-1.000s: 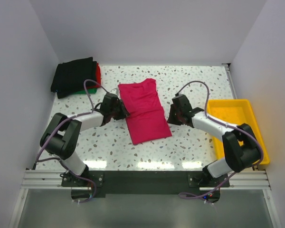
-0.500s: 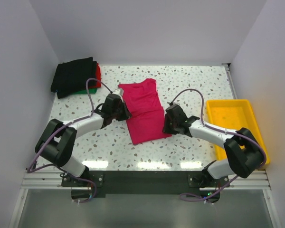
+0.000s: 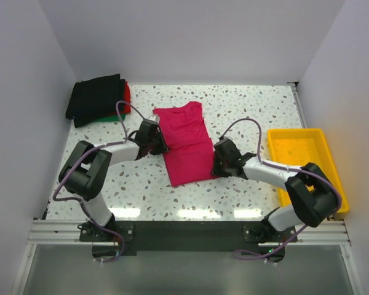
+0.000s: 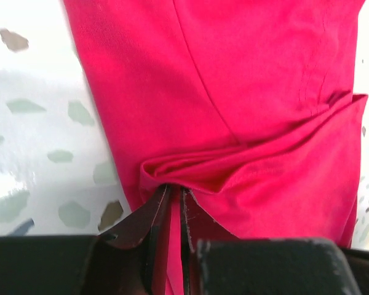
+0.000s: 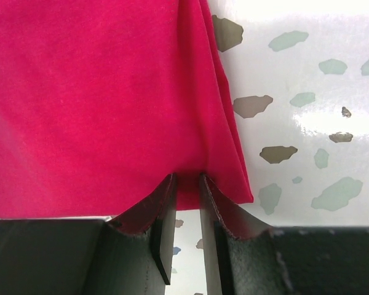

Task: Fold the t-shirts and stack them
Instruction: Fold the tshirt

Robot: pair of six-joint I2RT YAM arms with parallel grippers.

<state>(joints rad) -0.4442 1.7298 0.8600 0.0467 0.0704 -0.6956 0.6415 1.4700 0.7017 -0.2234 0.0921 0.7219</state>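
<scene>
A magenta-pink t-shirt [image 3: 186, 144] lies folded lengthwise into a long strip at the middle of the table. My left gripper [image 3: 159, 142] is at its left edge. In the left wrist view the gripper [image 4: 173, 192] is shut on a bunched fold of the pink cloth [image 4: 234, 104]. My right gripper [image 3: 216, 165] is at the shirt's lower right edge. In the right wrist view the gripper [image 5: 187, 179] has its jaws nearly together, with the pink hem [image 5: 98, 104] between the tips. A folded stack sits at the back left: a black shirt [image 3: 96, 98] on top, a red one [image 3: 127, 95] and a green one [image 3: 108, 117] under it.
A yellow plastic tray [image 3: 302, 150] stands at the right edge of the table, beside the right arm. The speckled white tabletop [image 3: 246, 110] is walled on three sides. The arm bases sit on a black rail at the near edge.
My right gripper has moved left and nearer, onto the shirt's lower right edge. My left gripper has edged in at the left edge, and the left arm's elbow has shifted.
</scene>
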